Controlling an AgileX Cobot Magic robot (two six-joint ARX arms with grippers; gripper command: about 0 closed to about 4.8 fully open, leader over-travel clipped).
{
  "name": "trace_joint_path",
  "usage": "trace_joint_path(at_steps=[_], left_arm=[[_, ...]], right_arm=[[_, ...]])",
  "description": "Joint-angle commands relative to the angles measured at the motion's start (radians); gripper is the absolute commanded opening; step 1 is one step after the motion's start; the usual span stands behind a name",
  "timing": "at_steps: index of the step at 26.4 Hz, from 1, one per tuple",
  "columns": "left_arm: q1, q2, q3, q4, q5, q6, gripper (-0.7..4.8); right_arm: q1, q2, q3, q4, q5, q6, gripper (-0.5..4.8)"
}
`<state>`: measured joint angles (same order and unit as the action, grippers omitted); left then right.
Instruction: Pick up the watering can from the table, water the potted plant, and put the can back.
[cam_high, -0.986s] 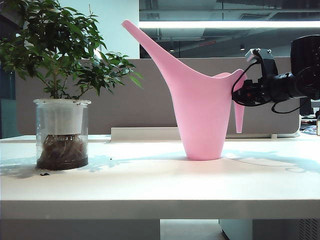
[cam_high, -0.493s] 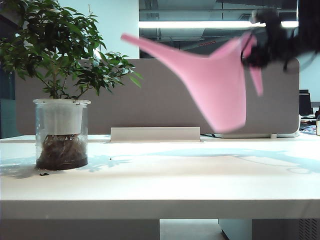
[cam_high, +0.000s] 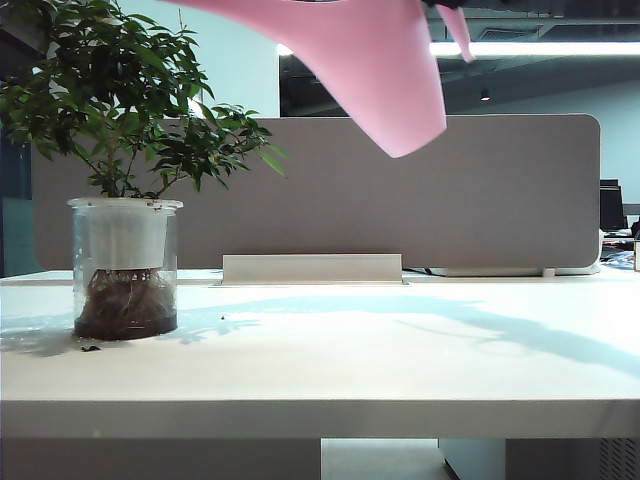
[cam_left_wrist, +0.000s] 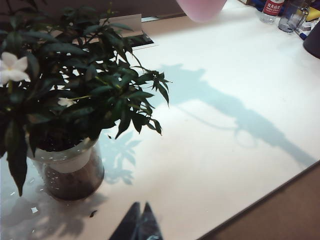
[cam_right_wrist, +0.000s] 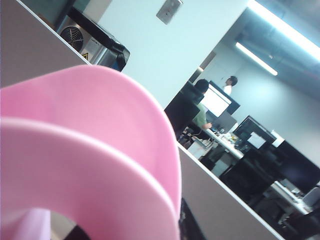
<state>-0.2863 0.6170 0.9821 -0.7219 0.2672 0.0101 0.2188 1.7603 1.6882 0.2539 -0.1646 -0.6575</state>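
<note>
step: i'm carrying the watering can (cam_high: 385, 70) high above the table (cam_high: 330, 360), tilted, spout toward the potted plant (cam_high: 125, 180) at the left.
right gripper: beyond the frames; can't see its jaws, though the can's rim fills its camera.
left gripper (cam_left_wrist: 137, 225): near the plant, fingers together, holding nothing.
next: i'd bring the spout over the leaves and tip further.
</note>
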Motion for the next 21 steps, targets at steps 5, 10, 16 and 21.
trace_joint_path(at_steps=[5, 10, 16, 21], left_arm=[[0.002, -0.001, 0.002, 0.009, -0.001, 0.005, 0.03], [0.002, -0.001, 0.002, 0.009, -0.001, 0.005, 0.03], [0.002, -0.001, 0.002, 0.009, -0.001, 0.005, 0.03], [0.002, -0.001, 0.002, 0.009, -0.001, 0.005, 0.03]], right_arm=[[0.064, -0.017, 0.031, 0.036, 0.127, -0.145, -0.06], [0.107, -0.017, 0.031, 0.040, 0.148, -0.238, -0.06], [0.156, -0.017, 0.032, 0.058, 0.166, -0.386, -0.06], [0.175, -0.017, 0.032, 0.109, 0.167, -0.447, -0.06]])
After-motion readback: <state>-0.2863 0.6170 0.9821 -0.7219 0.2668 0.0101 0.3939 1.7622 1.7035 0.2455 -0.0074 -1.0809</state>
